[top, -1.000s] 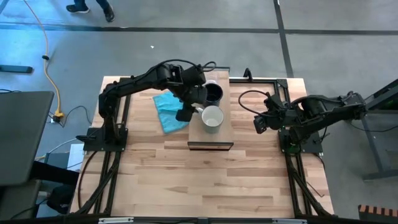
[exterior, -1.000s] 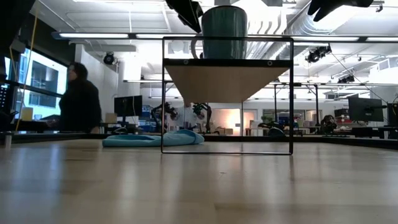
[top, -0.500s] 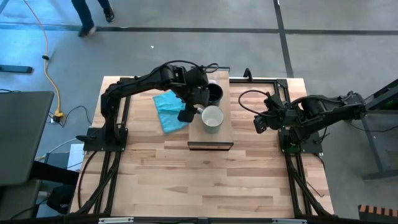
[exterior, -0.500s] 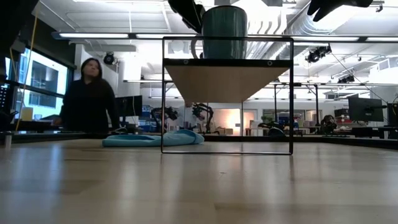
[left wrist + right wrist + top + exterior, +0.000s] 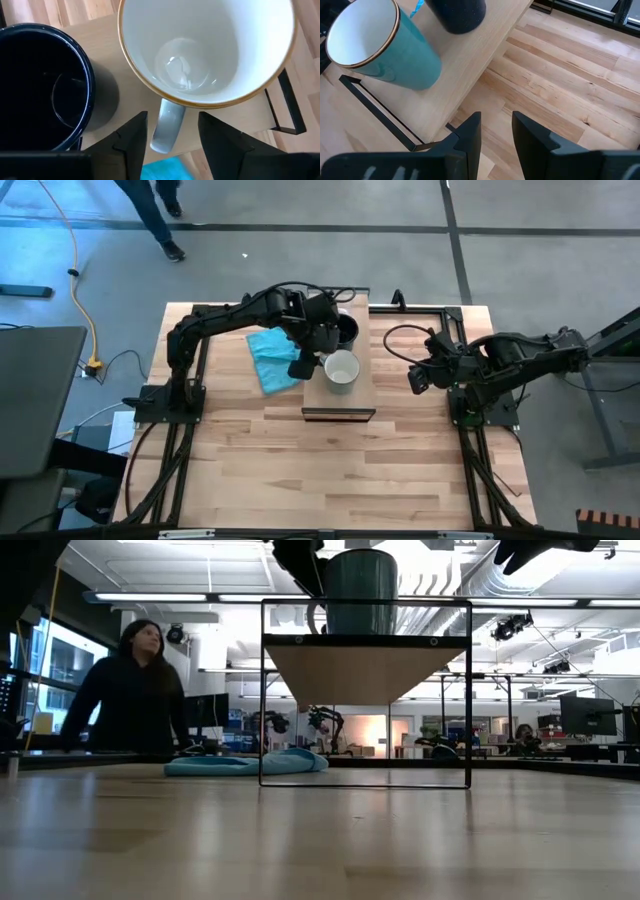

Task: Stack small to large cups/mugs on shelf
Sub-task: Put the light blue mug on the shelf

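My left jaws: my left gripper (image 5: 167,137) hangs over the shelf with its two dark fingers parted, one on each side of a mug handle (image 5: 166,125), clamped on nothing.
Thing between my fingers: the curved pale handle of the teal-walled, white-lined mug with a gold rim (image 5: 207,47); it stands upright just ahead of my fingertips, mouth up, long axis vertical, handle pointing back at me.
Inside that mug: nothing, only its bare white bottom.
Beside my jaws: a dark blue-black speckled mug (image 5: 37,85), upright and empty, stands close by the teal one on the same board, the two apart.
Under both mugs: the long light-wood shelf on a thin black frame (image 5: 355,395), its long axis running away from the table's front.
Off the shelf, behind my arm: a crumpled teal cloth (image 5: 268,355).
My right jaws: my right gripper (image 5: 415,377) waits well off to the shelf's far side, fingers slightly apart, empty.
Progress, as I judge it: both mugs are on the shelf but nothing is nested in the teal mug yet; stacking the dark mug into the sequence remains.
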`<state>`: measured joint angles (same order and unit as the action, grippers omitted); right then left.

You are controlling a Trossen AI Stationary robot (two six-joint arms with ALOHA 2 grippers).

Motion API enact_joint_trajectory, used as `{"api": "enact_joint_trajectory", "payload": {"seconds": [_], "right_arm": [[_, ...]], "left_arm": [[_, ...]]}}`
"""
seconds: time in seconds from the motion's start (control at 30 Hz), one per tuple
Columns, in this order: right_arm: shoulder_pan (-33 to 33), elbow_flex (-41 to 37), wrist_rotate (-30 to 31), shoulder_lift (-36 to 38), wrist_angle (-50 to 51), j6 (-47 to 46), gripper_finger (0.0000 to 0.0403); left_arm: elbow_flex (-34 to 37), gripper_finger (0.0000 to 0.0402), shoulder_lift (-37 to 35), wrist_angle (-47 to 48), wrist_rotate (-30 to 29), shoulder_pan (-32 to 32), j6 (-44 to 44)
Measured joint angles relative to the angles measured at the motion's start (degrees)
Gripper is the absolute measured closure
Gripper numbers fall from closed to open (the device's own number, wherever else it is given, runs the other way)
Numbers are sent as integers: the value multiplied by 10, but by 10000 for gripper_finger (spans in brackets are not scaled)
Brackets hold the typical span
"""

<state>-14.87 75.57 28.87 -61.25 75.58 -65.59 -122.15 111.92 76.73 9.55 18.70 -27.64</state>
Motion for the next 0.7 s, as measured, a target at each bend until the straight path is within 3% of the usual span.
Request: {"api": "enact_joint_trajectory", "payload": {"seconds": [0.3,0.7], "right_arm": [[0,0,0,0,3,0,302],[0,0,0,0,4,0,302]], "left_arm": [[0,290,-1,19,21,0,15],[0,301,-1,19,18,0,74]]}}
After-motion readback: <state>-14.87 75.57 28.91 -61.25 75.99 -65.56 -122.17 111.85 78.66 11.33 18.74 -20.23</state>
